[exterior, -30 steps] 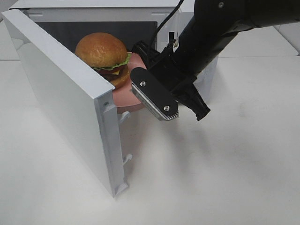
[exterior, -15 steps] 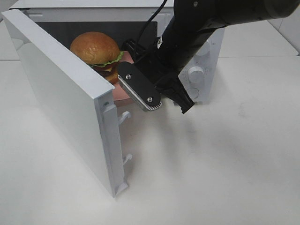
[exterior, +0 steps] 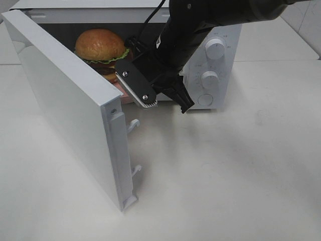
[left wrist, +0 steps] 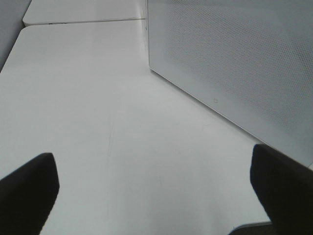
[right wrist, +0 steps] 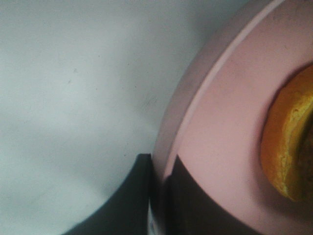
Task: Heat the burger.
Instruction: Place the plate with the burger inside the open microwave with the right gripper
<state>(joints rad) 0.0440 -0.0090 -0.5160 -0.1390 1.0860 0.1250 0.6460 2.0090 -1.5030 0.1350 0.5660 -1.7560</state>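
The right gripper [right wrist: 159, 196], pinching the rim of the pink plate [right wrist: 220, 147], has carried the burger [exterior: 100, 46] on it deeper past the open door [exterior: 65, 100] into the microwave [exterior: 215, 75] (the left gripper [left wrist: 156, 196] idles, spread wide), so setting down looks near.

Right wrist view. The right gripper [right wrist: 160, 196] is clamping the rim of the pink plate [right wrist: 220, 117]. Its dark fingers [right wrist: 128, 198] are sitting one on each side of that rim, one outside it and one on the plate's inner face, with only the thin rim between them. The burger [right wrist: 289, 142] is resting on the plate ahead of the fingertips and off to one side, apart from them. Only a curved orange-brown edge of its bun is showing, cut off by the frame. A pale surface [right wrist: 73, 88] is lying beyond the plate's edge, carrying a few faint marks.
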